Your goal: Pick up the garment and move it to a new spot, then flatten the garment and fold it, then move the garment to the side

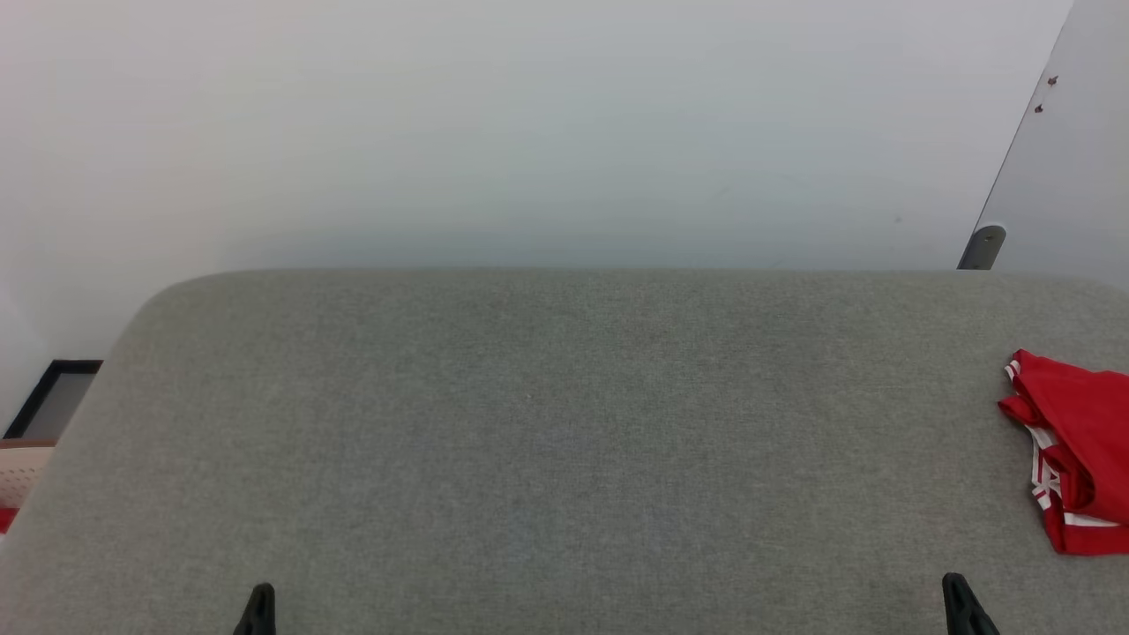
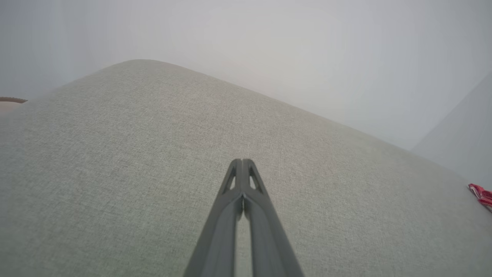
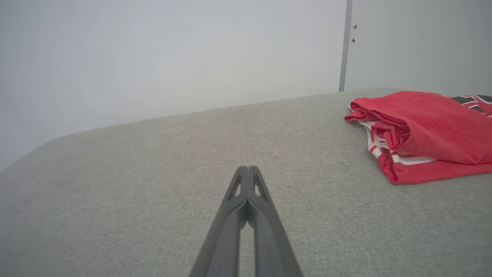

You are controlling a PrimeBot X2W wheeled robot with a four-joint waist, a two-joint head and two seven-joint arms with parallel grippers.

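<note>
The garment (image 1: 1080,459) is lying in a loose bundle at the far right edge of the grey upholstered surface (image 1: 564,423) (red, white trim peeking out). On the left gripper (image 1: 258,608) and right gripper (image 1: 966,604), jaws are being held pressed together, with nothing being gripped, well apart from it.

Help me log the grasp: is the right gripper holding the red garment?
No: the right gripper is shut on nothing over the grey cushion, and the garment lies apart from it, off to the side.
</note>
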